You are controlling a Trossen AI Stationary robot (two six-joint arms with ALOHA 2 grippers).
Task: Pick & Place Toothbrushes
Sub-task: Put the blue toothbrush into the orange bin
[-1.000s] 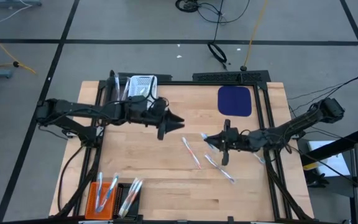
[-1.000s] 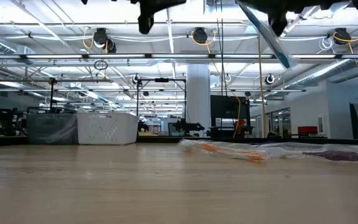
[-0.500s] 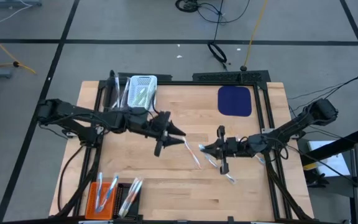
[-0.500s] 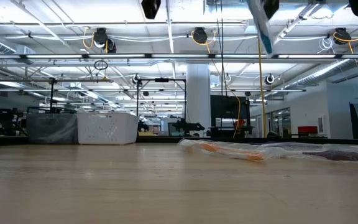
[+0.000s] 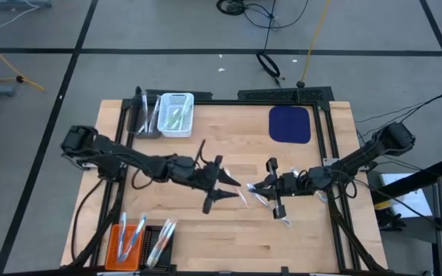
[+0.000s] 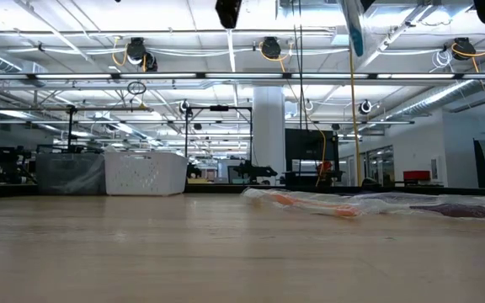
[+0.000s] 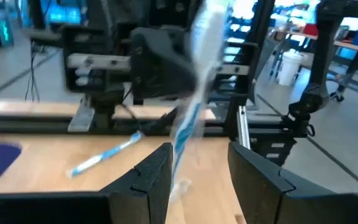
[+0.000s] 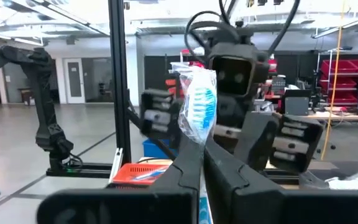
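Table: pale wood planks, smooth, matt. Frame rails: black metal. Mat: dark blue, matt, cloth-like. White basket & orange basket: perforated plastic. Toothbrush in right gripper: clear crinkly glossy wrapper. Gripper fingers: matt black plastic.

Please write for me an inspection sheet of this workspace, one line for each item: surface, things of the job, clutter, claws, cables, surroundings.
Surface: wooden table, inside a black frame.
Job's things: one wrapped toothbrush held upright in the right claw; loose toothbrushes mid-table; more in the white basket and the orange and black bins.
Clutter: dark blue mat at the far right of the table.
Claws: right claw shut on the toothbrush; left claw open, facing it closely, not yet gripping.
Cables: black and yellow cables on the floor beyond the table.
Surroundings: grey floor; open hall with ceiling lights; no person seen.
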